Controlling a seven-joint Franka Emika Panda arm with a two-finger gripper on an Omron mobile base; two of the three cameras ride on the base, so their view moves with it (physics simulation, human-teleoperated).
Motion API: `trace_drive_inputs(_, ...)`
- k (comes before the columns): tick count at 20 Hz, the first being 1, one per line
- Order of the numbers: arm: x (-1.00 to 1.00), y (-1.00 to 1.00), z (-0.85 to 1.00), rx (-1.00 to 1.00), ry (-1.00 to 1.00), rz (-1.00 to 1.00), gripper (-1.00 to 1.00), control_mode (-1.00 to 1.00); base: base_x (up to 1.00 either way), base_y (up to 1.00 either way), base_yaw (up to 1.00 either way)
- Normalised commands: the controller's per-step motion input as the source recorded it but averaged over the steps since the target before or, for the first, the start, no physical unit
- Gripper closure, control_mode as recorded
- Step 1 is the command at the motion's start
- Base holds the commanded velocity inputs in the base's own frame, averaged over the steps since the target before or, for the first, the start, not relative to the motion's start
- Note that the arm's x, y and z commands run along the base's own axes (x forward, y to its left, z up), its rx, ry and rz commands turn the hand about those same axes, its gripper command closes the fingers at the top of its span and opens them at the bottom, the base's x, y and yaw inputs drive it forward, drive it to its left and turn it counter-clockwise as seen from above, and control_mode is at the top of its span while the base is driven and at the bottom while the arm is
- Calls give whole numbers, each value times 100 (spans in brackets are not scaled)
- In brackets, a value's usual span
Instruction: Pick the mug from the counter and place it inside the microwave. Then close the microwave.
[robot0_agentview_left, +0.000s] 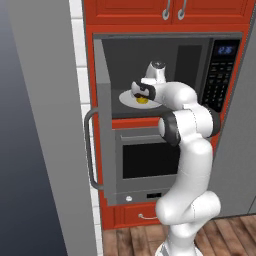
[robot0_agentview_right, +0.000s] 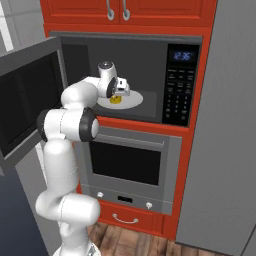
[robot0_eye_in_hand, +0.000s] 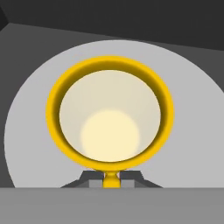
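We see the microwave (robot0_agentview_left: 170, 75) with its door (robot0_agentview_right: 30, 100) swung wide to the left, so the front of the cavity is open for our arm to pass. Inside, the mug (robot0_eye_in_hand: 109, 113) stands upright on the white plate (robot0_agentview_right: 135, 100), directly under our gripper (robot0_agentview_left: 142, 95). The cavity's ceiling and back wall lie close around the hand. The keypad panel (robot0_agentview_right: 179, 85) bounds the opening on the right.

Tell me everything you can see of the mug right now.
The mug is small, glossy and yellow, with a pale cream inside, and empty. It stands upright on the white round plate inside the open microwave, rim up toward the hand camera. The pincer is right above it; whether its fingers grip the mug cannot be told.
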Motion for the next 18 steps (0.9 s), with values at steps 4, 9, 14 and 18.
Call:
trace_drive_inputs(4,1,0,-4,0,0,0,100,-100,0,0,0)
trace_drive_inputs(9,0,0,0,0,0,0,-100,-100,0,0,0)
trace_drive_inputs(14,-11,0,1,0,-1,0,-100,-100,0,0,0)
trace_drive_inputs(18,-88,0,19,0,-9,0,-100,-100,0,0,0)
